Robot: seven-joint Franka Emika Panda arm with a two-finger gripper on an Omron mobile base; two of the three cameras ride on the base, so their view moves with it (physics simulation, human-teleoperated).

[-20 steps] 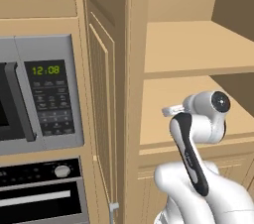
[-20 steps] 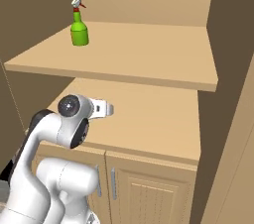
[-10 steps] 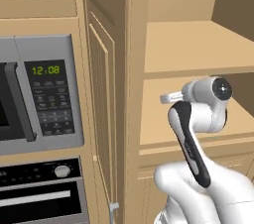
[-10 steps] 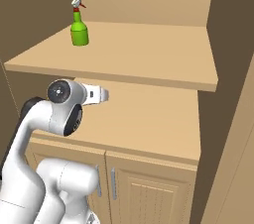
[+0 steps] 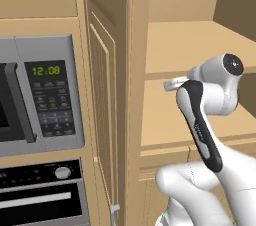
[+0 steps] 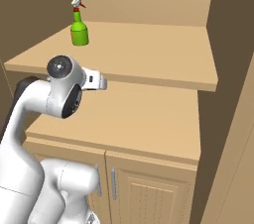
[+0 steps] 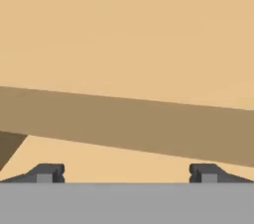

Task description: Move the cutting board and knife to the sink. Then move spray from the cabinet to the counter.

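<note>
Inside the open cabinet [image 6: 149, 54], the spray [image 6: 78, 24] stands upright near the back left corner of the upper shelf [image 6: 163, 52], its green base also showing at the top edge of the hand view. The gripper [image 7: 127, 173] points at the front edge of that shelf, its fingers [image 7: 47, 173] spread wide and holding nothing (well apart from the bottle). The white arm [image 5: 210, 120] rises in front of the lower shelf [image 6: 139, 119]. To the left of the cabinet's panelled door [image 5: 100, 100], a silver microwave [image 5: 45, 95] sits above an oven [image 5: 45, 190].
</note>
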